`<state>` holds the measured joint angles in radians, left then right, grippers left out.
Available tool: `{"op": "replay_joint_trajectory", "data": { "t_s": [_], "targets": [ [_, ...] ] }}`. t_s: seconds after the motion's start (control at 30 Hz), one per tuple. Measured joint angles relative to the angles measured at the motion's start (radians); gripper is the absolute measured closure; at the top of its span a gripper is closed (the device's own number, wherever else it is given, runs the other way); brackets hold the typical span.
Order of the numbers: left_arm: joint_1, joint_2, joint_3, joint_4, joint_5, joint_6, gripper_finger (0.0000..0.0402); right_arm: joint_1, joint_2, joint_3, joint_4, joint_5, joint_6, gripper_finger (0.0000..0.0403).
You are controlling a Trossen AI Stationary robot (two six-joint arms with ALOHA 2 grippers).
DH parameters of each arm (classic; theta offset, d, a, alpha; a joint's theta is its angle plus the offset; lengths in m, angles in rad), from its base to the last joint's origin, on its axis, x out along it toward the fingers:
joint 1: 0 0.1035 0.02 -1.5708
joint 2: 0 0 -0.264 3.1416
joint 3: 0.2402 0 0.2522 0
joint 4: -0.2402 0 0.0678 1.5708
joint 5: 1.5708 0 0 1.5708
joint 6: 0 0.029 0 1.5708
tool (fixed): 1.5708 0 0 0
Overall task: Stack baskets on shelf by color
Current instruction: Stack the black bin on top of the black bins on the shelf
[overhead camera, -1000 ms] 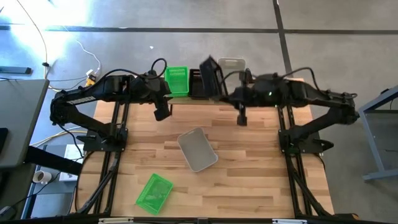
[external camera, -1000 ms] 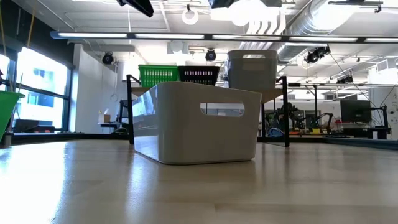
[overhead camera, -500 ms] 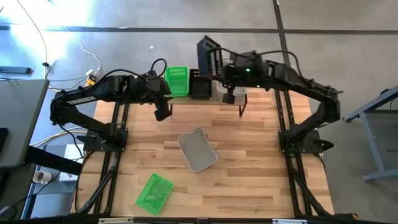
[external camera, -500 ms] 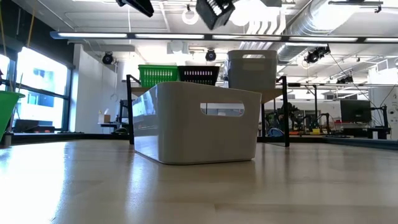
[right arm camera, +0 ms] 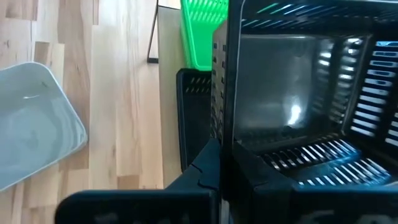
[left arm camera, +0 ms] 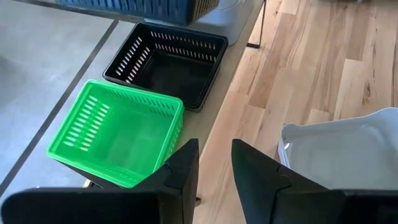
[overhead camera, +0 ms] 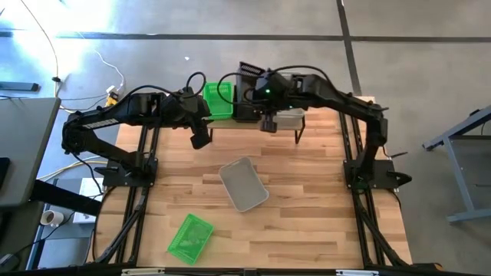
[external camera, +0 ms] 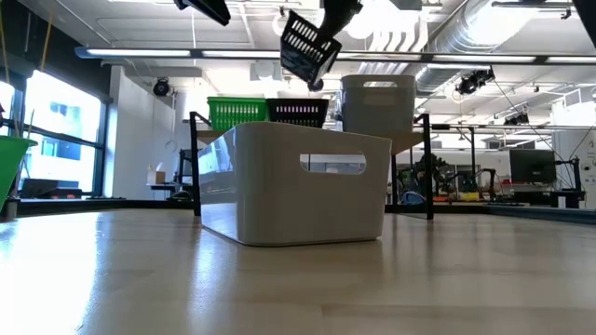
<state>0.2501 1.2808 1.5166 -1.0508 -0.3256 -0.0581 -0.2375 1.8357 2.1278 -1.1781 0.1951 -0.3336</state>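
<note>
- Right gripper (overhead camera: 265, 93) is clamped on a black perforated plastic basket (external camera: 308, 47), tilted (carried in the air) above the narrow light-wood shelf (left arm camera: 219, 93).
- Left gripper (left arm camera: 210, 163) hovers near the shelf's green end, fingers slightly parted, holding nothing.

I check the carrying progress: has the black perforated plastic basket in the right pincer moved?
Yes. The black basket moved left, now above the shelf's black stack.

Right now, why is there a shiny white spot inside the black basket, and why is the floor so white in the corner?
In the right wrist view, the black basket held by the right gripper is glossy, so room light glares off its inside wall. In the high view, strong light washes out the floor at the top left. In the low view, the ceiling lamps glow too brightly to show detail.
</note>
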Motion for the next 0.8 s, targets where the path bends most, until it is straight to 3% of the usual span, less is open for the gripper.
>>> {"op": "replay_joint_trajectory", "data": {
  "t_s": [0.37, 0.8],
  "targets": [
    [0.000, 0.000, 0.000, 0.000, 0.000, -0.002, 0.0316, 0.000, 0.064, 0.001, -0.018, -0.004, 0.063, 0.0403],
    [0.000, 0.000, 0.000, 0.000, 0.004, -0.010, 0.0316, -0.014, 0.121, 0.000, -0.041, 0.004, 0.018, 0.0403]
  ]
}}
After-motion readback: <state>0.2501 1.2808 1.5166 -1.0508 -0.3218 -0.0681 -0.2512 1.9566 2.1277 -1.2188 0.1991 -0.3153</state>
